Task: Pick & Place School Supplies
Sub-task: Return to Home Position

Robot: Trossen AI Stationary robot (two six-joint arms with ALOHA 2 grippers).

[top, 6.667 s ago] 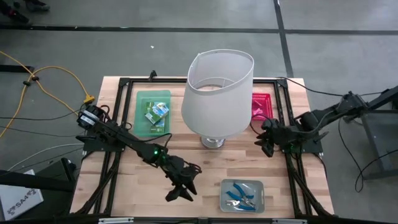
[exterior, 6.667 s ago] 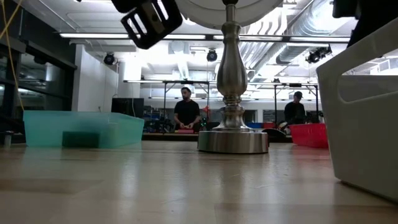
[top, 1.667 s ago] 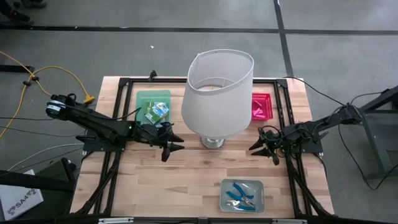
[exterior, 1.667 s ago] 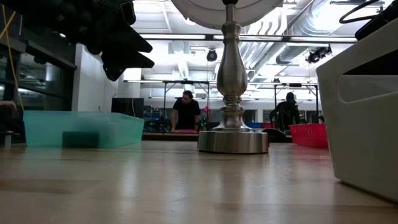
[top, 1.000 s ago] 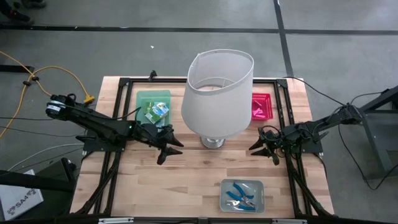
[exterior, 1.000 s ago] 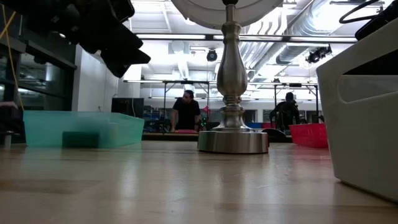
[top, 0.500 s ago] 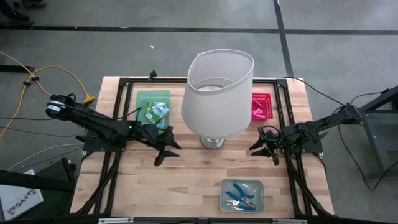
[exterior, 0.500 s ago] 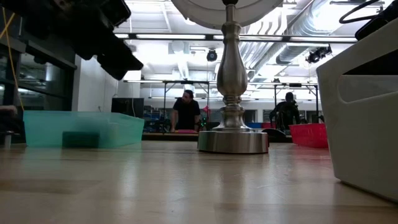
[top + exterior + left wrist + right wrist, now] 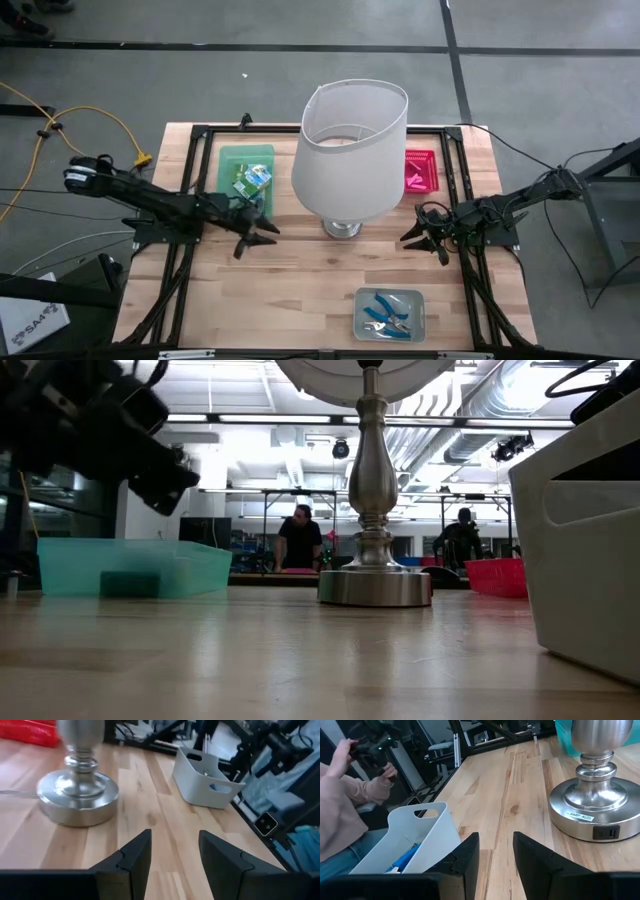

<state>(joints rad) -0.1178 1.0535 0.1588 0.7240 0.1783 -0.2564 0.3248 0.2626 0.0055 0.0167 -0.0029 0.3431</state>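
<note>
Green-yellow printed boxes (image 9: 252,181) lie in the green tray (image 9: 228,190) at the far left. Pink pieces (image 9: 413,175) sit in the red tray (image 9: 430,160) at the far right. Blue-handled pliers (image 9: 384,310) lie in the grey tray (image 9: 362,325) at the near edge. My left gripper (image 9: 255,236) hovers open over bare wood just on the near side of the green tray, left of the lamp base (image 9: 342,229). My right gripper (image 9: 410,238) waits open to the right of the base. The wrist views show nothing between the left gripper's (image 9: 175,855) or the right gripper's (image 9: 496,852) fingers.
A tall lamp with a big white shade (image 9: 352,150) stands in the middle of the table and hides part of the wood behind it. A black frame (image 9: 190,170) runs along the table's edges. A person (image 9: 350,805) sits beyond the near edge; other people stand far off in the room.
My left gripper has drawn back toward the table's left edge and sunk a little, staying open, away from the lamp base. The right arm has sunk a little and turned. Nothing on the table has moved.
</note>
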